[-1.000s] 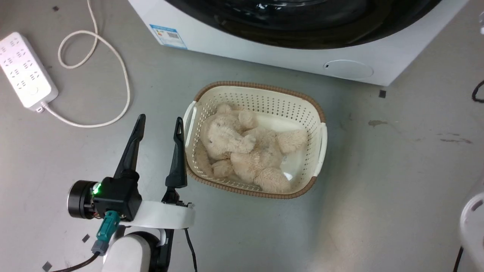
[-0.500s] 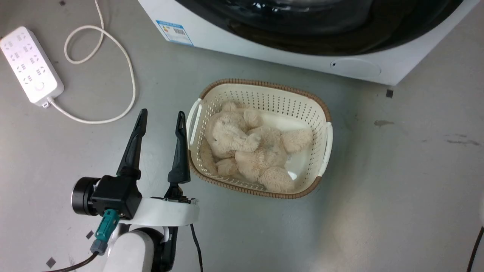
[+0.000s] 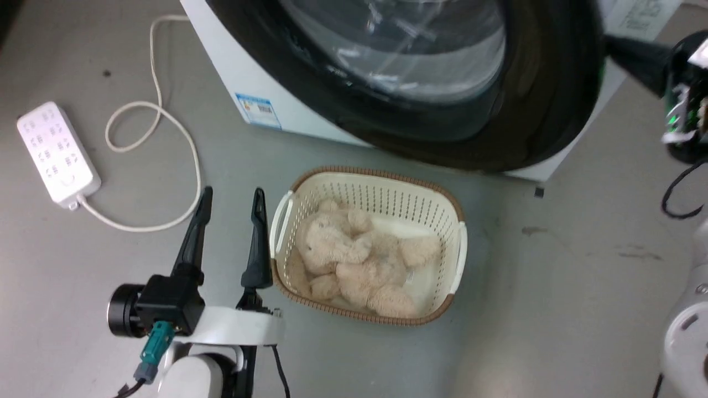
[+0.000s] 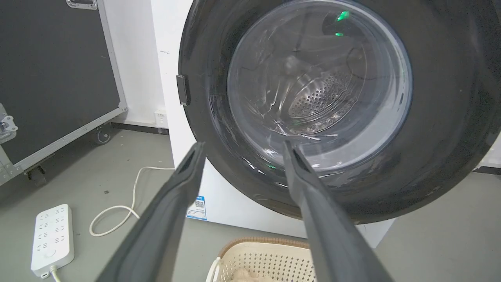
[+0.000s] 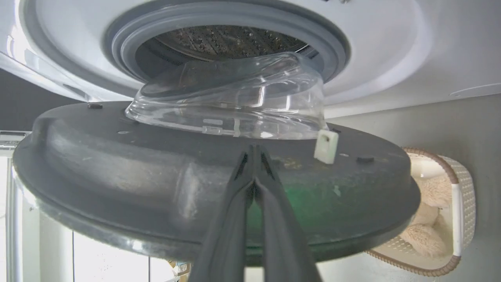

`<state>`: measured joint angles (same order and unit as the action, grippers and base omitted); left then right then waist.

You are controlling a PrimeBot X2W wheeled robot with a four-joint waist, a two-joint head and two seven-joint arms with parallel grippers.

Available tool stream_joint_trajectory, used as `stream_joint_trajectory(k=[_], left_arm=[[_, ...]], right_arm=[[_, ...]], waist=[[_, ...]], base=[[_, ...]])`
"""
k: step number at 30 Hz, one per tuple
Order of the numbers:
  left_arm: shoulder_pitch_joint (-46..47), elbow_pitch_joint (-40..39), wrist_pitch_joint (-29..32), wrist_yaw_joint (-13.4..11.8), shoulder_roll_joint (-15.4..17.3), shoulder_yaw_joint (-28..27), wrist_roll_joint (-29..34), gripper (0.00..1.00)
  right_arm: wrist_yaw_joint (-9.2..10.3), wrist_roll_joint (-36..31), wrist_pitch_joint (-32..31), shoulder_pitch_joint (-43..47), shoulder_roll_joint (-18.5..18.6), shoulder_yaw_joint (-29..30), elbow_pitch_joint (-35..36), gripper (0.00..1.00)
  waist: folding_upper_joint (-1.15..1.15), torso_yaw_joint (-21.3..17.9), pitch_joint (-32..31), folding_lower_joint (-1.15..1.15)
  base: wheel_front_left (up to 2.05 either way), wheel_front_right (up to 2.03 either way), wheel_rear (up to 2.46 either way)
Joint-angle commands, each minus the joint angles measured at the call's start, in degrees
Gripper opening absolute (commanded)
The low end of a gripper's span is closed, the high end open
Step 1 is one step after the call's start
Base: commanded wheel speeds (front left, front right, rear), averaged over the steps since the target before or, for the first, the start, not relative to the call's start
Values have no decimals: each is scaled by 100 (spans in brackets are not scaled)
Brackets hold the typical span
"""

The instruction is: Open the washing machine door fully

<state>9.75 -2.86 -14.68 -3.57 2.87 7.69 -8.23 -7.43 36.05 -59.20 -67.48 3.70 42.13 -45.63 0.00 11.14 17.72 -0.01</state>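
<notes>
The washing machine door [image 3: 545, 110], a glossy black disc with a clear glass bowl, stands swung partly out from the white washer [image 3: 221, 61]. In the right wrist view I see the door's dark inner face [image 5: 117, 156], and behind it the grey rubber ring [image 5: 117, 35] and the steel drum. My right gripper [image 5: 253, 148] is shut, its tips pressed against that inner face just below the glass bowl [image 5: 231, 105]. Its dark finger [image 3: 630, 52] reaches behind the door's right rim. My left gripper [image 3: 232, 193] hangs open and empty over the floor, left of the basket, pointing at the door [image 4: 442, 117].
A cream basket [image 3: 381, 177] with a plush bear [image 3: 343, 249] sits on the floor right under the door. A white power strip [image 3: 55, 152] and its looped cable [image 3: 166, 127] lie to the left. A black wheeled case [image 4: 58, 70] stands left of the washer.
The head camera has tilted up. The door now hangs farther out, covering the small round flap on the washer's front. My right gripper has come into view behind its rim. The left gripper stays open.
</notes>
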Motion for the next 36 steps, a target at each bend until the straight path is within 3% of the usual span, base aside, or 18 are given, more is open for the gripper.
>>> stream_joint_trajectory(k=[1, 11, 17, 25, 32, 33, 34, 35, 36], left_arm=[[-89, 34, -32, 31, 0, -21, 13, 100], [-366, 225, -32, 81, 0, 91, 33, 100], [-541, 401, -32, 94, 0, 178, -3, 100], [-628, 568, -32, 193, 0, 132, 28, 100], [-645, 641, -32, 196, 0, 133, -2, 100], [-647, 648, -32, 188, 0, 133, -5, 100], [-650, 656, -32, 181, 0, 130, -10, 100], [-654, 664, -32, 175, 0, 123, -15, 100], [-661, 671, -32, 178, 0, 114, -24, 100]], right_arm=[[-6, 91, -99, 160, -68, -34, 43, 0], [-6, 1556, -389, 1277, -80, -1482, -148, 0], [-6, 2730, -283, 1905, -81, -2792, -87, 0], [-6, 4060, 152, 2580, -81, -4632, 396, 0], [-6, 4473, 759, 2805, -82, -5548, 624, 0], [-6, 4389, 903, 2821, -82, -5557, 653, 34], [-6, 4322, 1034, 2842, -82, -5523, 666, 86], [-6, 4258, 1155, 2860, -73, -5469, 693, 100], [-6, 4185, 1271, 2878, -38, -5419, 768, 100]], waist=[[0, -61, -212, 1], [0, -53, -719, 1], [0, -22, -905, 1], [0, 44, -940, 1], [0, 23, -969, 1], [0, 5, -990, 1], [0, -16, -1015, 1], [0, -41, -1042, 1], [0, -73, -1074, 1]], base=[[0, 0, 0], [0, 0, 0], [0, 0, 0], [0, 0, 0], [0, 0, 0], [0, 0, 0], [0, 0, 0], [0, 0, 0], [0, 0, 0]])
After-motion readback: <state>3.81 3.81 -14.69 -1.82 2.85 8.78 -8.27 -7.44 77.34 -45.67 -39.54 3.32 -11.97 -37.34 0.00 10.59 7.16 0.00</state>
